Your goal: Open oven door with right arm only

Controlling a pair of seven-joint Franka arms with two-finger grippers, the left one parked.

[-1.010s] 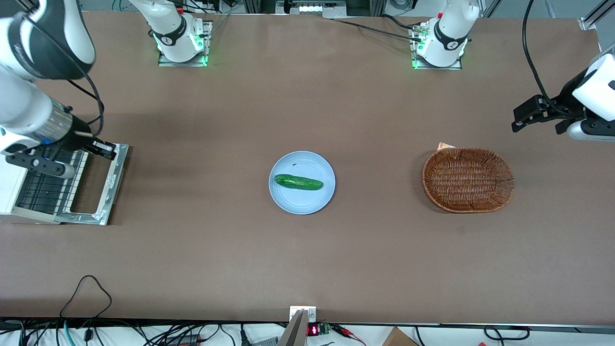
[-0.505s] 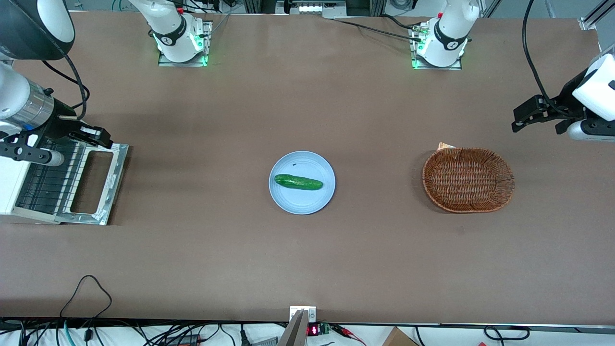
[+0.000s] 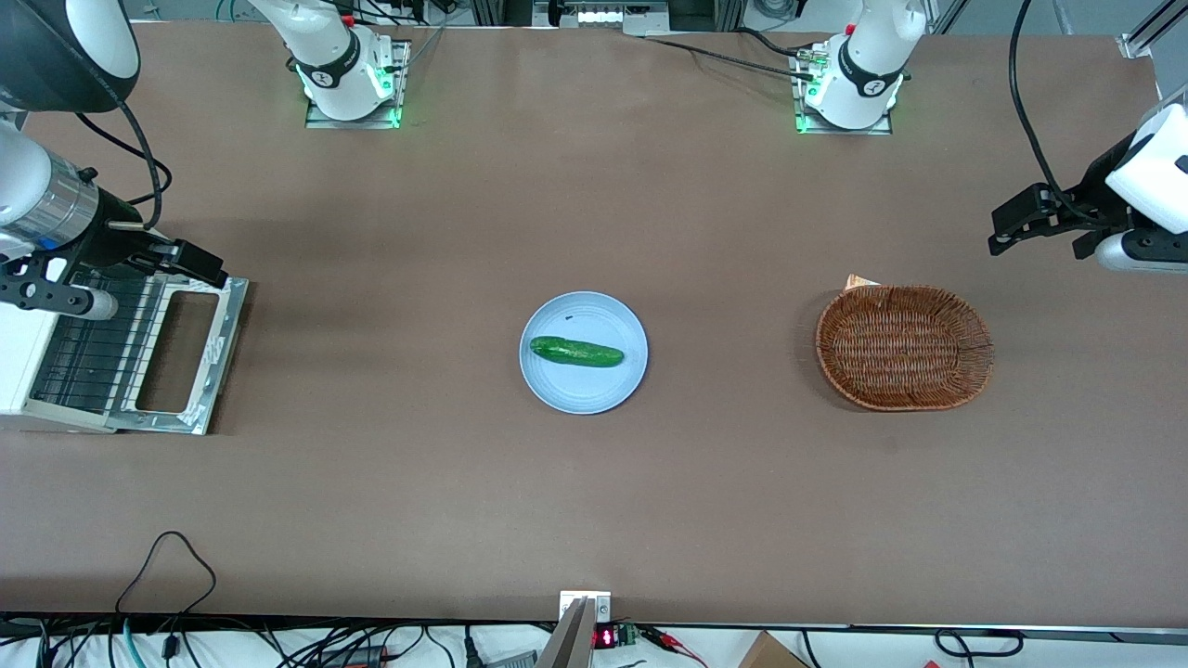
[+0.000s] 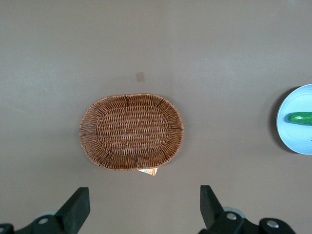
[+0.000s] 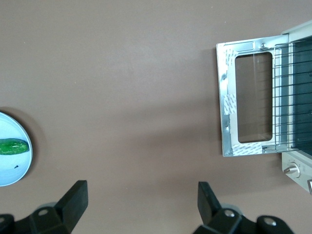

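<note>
Oven door (image 3: 181, 351): lay folded down flat, fully open, at the working arm's end of the table.
Gripper (image 3: 190, 263): hovered above the door's farther edge, fingers (image 5: 73, 200) spread apart, holding nothing.

basket (image 4: 131, 131): oval brown wicker, lying on the brown surface (image 4: 219, 58)
card (image 4: 147, 171): small orange-tan piece showing at the basket's rim
plate (image 4: 295, 127): light blue, well apart from the basket, cut by the frame edge
cucumber (image 4: 300, 118): green, on the plate
</note>
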